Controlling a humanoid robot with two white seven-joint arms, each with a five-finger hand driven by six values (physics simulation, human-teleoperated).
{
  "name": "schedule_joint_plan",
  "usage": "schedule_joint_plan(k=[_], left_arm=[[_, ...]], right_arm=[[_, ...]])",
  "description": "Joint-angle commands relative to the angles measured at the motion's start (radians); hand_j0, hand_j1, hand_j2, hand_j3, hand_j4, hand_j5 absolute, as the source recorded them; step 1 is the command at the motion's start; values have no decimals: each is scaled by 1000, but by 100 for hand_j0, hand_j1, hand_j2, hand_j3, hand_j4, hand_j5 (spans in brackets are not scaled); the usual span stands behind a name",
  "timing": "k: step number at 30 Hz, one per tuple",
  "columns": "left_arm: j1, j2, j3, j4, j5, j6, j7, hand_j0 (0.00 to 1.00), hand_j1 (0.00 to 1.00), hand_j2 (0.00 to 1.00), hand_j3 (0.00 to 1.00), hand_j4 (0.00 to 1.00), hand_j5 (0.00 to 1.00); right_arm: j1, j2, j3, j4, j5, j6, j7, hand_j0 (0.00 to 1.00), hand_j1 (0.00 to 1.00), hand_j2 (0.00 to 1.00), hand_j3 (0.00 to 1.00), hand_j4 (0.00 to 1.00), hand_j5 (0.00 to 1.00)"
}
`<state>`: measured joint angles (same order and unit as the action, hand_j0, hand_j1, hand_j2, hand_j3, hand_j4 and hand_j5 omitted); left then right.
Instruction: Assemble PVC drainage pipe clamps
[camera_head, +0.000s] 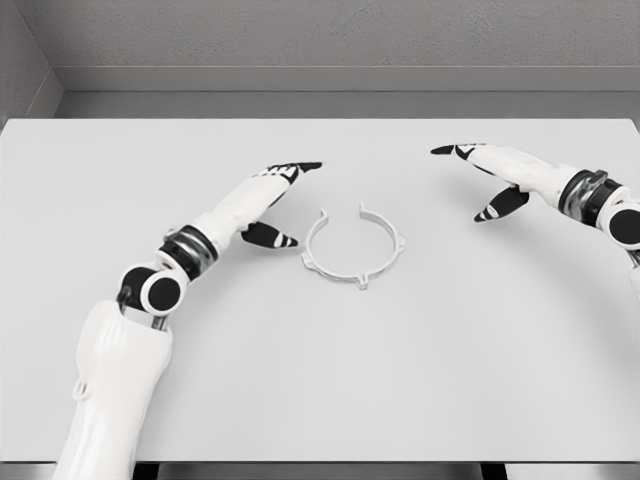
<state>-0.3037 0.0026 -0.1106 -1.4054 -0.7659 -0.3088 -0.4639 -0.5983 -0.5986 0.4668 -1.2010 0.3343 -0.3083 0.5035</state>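
A white ring-shaped pipe clamp (353, 248) lies flat on the white table (400, 380), near the middle, with its gap facing the far side and small tabs around its rim. My left hand (283, 200) hovers just left of the clamp, fingers stretched out and holding nothing, thumb pointing toward the ring. My right hand (480, 175) is further off to the right of the clamp, also with straight spread fingers and empty.
The table's far edge faces a grey wall (330, 40). Bare tabletop spreads on all sides of the clamp, with wide room toward the front edge.
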Motion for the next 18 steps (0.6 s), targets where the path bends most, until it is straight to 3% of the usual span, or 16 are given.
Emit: schedule_joint_plan(k=[1,18], left_arm=[[0,0,9,-14,7,0,1,100,100,100,100,100,100],[-54,-3,-12,80,-3,13,1,100,100,100,100,100,100]], right_arm=[[0,-1,0,0,-4,1,0,100,100,100,100,100,100],[0,-20,0,0,-6,0,0,100,100,100,100,100,100]])
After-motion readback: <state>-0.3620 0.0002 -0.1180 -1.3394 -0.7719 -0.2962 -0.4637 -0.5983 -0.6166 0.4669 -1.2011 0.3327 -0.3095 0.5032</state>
